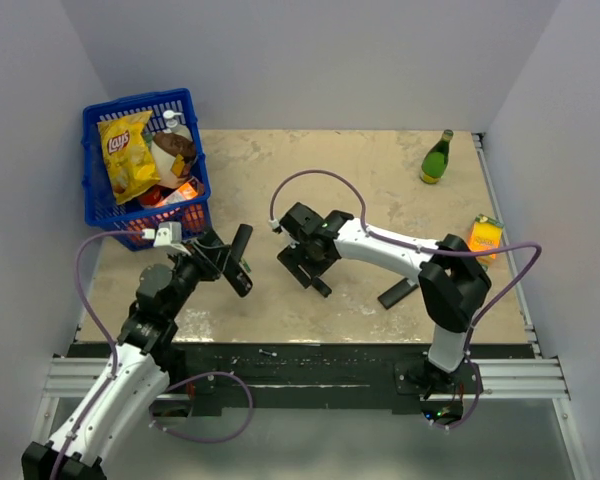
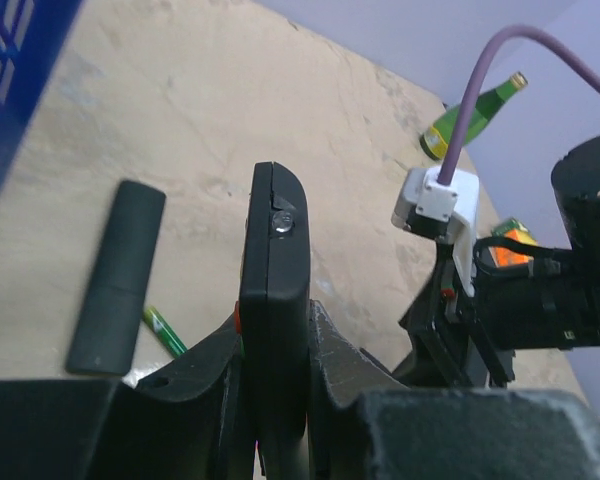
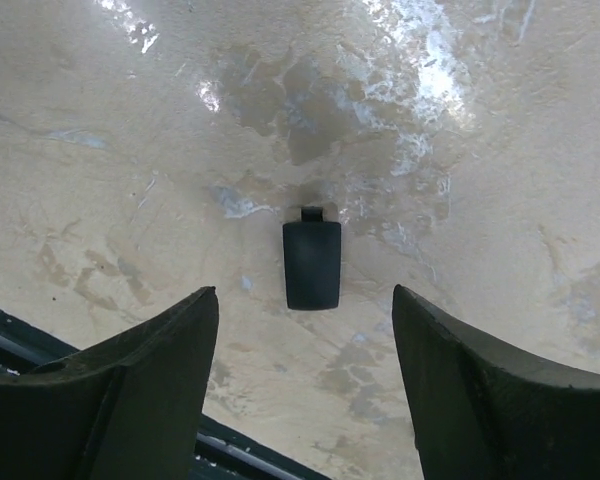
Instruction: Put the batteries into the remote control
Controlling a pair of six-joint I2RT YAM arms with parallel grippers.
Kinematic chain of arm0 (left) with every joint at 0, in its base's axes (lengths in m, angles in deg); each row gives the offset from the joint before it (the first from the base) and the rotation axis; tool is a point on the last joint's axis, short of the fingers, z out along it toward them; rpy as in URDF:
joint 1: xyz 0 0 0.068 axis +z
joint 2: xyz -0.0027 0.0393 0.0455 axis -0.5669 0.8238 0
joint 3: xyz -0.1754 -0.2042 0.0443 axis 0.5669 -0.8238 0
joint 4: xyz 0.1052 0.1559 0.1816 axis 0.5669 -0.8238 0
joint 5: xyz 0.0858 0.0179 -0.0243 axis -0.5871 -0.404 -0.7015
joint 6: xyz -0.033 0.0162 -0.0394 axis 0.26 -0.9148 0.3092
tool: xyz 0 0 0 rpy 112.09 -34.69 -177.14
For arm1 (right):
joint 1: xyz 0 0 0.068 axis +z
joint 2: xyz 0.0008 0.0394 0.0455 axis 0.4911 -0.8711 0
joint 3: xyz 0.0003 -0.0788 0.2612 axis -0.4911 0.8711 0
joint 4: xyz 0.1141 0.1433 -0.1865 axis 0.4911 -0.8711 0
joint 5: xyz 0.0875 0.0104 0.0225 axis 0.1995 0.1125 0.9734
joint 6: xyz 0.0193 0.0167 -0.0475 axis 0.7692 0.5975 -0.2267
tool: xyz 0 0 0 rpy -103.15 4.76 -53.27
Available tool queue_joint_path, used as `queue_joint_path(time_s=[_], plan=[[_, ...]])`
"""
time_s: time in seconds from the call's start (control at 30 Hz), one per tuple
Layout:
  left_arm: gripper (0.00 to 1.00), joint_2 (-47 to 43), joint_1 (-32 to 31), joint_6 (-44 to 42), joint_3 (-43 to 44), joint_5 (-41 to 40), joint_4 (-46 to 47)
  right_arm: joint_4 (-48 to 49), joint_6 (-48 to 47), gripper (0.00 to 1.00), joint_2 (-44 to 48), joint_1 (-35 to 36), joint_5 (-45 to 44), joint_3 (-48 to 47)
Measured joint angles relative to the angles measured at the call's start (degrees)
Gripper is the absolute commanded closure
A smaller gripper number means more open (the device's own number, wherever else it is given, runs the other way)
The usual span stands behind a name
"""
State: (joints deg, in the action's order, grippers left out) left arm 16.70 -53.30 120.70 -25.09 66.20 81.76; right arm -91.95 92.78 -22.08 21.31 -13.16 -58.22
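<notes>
Black remote control (image 2: 275, 260) stands edge-on, clamped in the left gripper (image 2: 275, 350), its lower end hidden and one battery (image 2: 282, 222) tip barely showing. At its 3 o'clock, the right gripper (image 3: 305, 300) gapes empty above the back cover (image 3: 312, 262).

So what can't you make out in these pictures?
- Left wrist view: the left gripper hides the remote control's lower half, so how many batteries sit inside is unclear.
- Left wrist view: a green stick is half hidden behind that gripper, too blurred to name.
- Top view: loose batteries are too small to find.
- Right wrist view: the remote control is outside the frame.
</notes>
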Motion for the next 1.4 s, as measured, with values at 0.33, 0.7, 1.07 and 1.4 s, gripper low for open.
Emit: queue_joint_path(time_s=[0.33, 0.7, 1.07, 1.4], plan=[[1.0, 3.4, 0.0, 10.4, -12.1, 5.7, 17.4, 1.3, -2.3, 0.37, -5.0, -0.3, 2.1, 1.1], [1.0, 4.0, 0.0, 14.1, -14.0, 6.8, 31.1, 2.6, -2.9, 0.46, -6.1, -1.0, 2.2, 1.9], [1.0, 4.1, 0.0, 16.3, -14.0, 5.2, 35.6, 3.0, -3.4, 0.72, -6.9, -1.0, 3.0, 2.3], [1.0, 12.6, 0.0, 17.7, -14.0, 4.7, 42.8, 5.1, -3.3, 0.98, -4.5, -1.0, 3.0, 3.8]])
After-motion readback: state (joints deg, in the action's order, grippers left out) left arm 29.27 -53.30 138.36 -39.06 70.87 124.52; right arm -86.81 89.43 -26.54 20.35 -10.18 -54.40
